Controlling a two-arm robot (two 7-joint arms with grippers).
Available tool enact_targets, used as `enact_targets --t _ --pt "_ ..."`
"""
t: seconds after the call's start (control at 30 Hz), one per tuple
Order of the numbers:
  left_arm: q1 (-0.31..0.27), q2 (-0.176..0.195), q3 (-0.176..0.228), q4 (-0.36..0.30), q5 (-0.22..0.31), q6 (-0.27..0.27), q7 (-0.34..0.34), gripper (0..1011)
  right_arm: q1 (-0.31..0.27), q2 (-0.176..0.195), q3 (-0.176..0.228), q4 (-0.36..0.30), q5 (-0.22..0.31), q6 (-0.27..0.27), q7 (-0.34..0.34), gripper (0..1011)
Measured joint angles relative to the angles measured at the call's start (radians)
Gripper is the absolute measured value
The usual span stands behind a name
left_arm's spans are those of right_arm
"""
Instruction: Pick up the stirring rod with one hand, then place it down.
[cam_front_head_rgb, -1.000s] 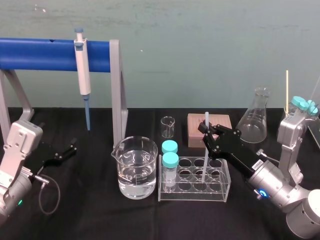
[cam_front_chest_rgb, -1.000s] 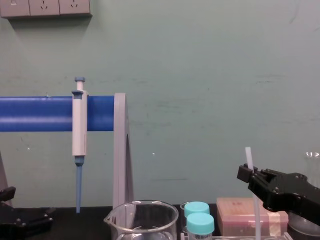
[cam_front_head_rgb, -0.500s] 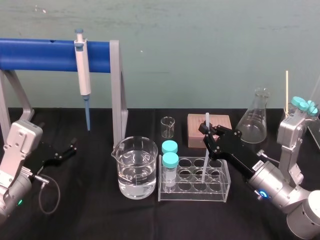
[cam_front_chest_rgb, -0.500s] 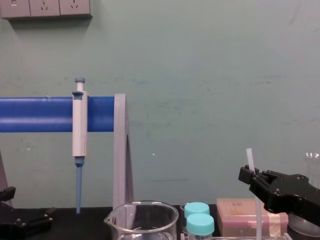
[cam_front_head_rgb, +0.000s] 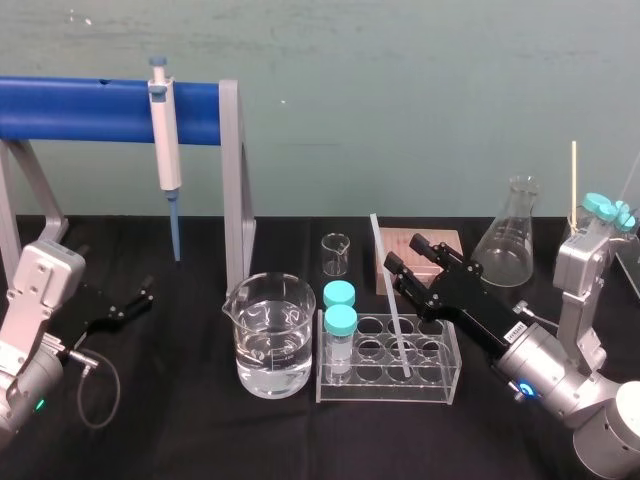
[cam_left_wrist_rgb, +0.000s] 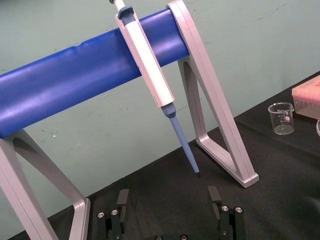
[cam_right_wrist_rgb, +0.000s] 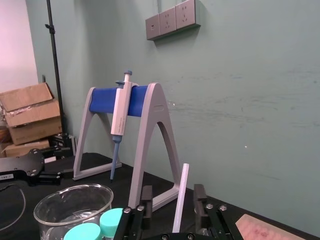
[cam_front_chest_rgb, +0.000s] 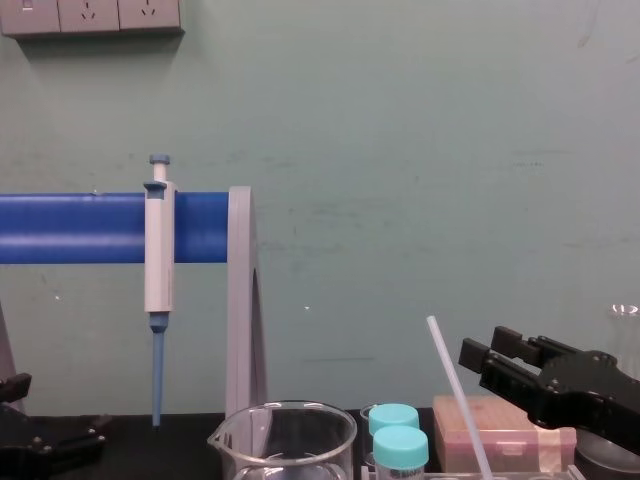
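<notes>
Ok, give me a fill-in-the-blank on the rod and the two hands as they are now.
1. The lower end of the rod sits in the clear ____.
2. The rod is not upright but ____.
3. The right hand has its fingers ____, with the rod just beyond their tips.
4. The ____ hand lies idle near the blue stand, where the pipette hangs.
Missing words: rack; tilted; open; left
</notes>
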Motion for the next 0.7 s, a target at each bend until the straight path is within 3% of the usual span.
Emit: enact_targets --t 0.53,0.67,0.7 --pt "0.0 0.0 0.0 0.0 0.0 0.0 0.0 1000 0.0 0.0 0.002 -0.003 0.002 0.0 0.0 969" --pt "0.0 0.0 0.0 0.0 0.0 0.0 0.0 1000 -0.022 0.001 0.041 -0.053 -0.016 0.005 -0.083 1003" --pt "0.0 0.0 0.0 0.0 0.0 0.0 0.0 1000 -0.037 0.001 0.064 -0.076 -0.032 0.015 -0.135 1003"
